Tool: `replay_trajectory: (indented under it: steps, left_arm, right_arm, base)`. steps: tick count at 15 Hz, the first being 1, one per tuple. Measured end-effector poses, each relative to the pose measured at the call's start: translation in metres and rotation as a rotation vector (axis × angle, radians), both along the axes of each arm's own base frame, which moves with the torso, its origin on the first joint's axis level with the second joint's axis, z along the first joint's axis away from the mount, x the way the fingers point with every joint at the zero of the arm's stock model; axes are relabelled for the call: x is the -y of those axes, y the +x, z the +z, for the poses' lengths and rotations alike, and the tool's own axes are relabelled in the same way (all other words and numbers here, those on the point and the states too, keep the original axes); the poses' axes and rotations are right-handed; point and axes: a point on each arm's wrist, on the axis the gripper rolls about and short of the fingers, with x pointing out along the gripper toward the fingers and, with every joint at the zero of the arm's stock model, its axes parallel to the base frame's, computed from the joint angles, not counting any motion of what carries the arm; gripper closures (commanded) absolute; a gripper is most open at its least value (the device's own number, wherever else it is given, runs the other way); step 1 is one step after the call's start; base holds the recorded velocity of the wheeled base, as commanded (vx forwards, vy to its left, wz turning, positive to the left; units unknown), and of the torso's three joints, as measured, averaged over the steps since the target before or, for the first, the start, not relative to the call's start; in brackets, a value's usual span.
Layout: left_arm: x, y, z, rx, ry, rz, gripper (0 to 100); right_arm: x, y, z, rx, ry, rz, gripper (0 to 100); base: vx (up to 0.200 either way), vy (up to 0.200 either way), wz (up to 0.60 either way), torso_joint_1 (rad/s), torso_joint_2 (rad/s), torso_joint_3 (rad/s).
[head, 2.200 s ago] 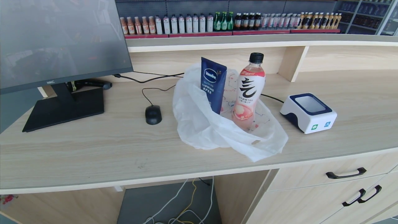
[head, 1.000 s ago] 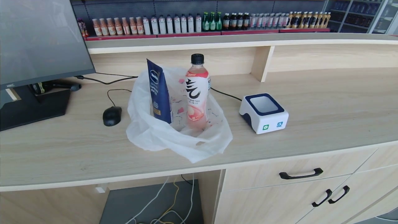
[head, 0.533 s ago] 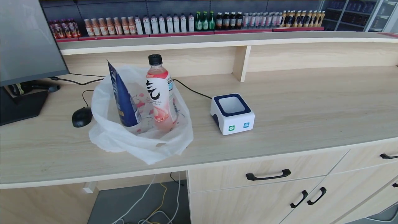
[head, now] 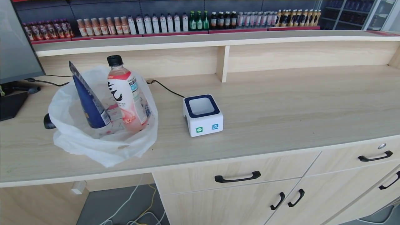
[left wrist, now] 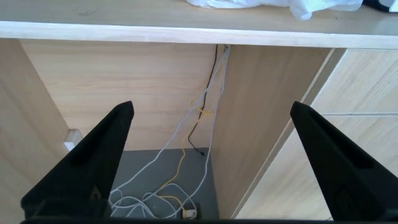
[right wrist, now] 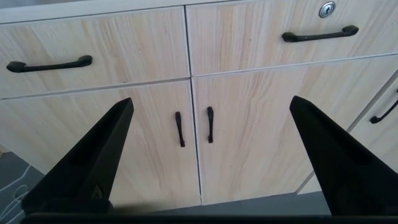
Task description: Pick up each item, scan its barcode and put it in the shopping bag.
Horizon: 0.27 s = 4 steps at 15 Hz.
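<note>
A white shopping bag (head: 103, 140) lies open on the wooden counter (head: 281, 103). Inside it a dark blue tube (head: 89, 101) leans beside an upright pink drink bottle (head: 126, 93) with a black cap. To the bag's right sits the white and blue barcode scanner (head: 202, 115). My left gripper (left wrist: 211, 109) is open and holds nothing, below the counter's edge and facing the gap with cables; the bag's hem (left wrist: 261, 4) shows above it. My right gripper (right wrist: 211, 102) is open and holds nothing, facing the cabinet doors.
A monitor (head: 15, 47) and a black mouse (head: 48, 122) are at the counter's left end. Drawers with black handles (head: 237, 178) run below the counter. Loose cables (left wrist: 186, 149) hang under it. A raised shelf (head: 218, 39) and rows of bottles stand behind.
The whole head view has shifted left, so the camera has turned right. The bag, tube, bottle and scanner keep their places relative to one another.
</note>
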Motion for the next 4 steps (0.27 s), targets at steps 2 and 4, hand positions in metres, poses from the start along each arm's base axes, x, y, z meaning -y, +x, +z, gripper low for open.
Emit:
replay_trajectory:
  steps: [2, 4]
  left_arm:
    - [0.0000, 0.0000, 0.0000, 0.000, 0.001, 0.000, 0]
    - [0.0000, 0.0000, 0.0000, 0.000, 0.001, 0.000, 0]
  right_arm:
    - [0.0000, 0.0000, 0.0000, 0.000, -0.001, 0.001, 0]
    - [0.0000, 0.0000, 0.0001, 0.001, -0.002, 0.001, 0]
  base:
    - [0.000, 0.000, 0.00, 0.000, 0.00, 0.000]
    - [0.000, 0.000, 0.00, 0.000, 0.00, 0.000]
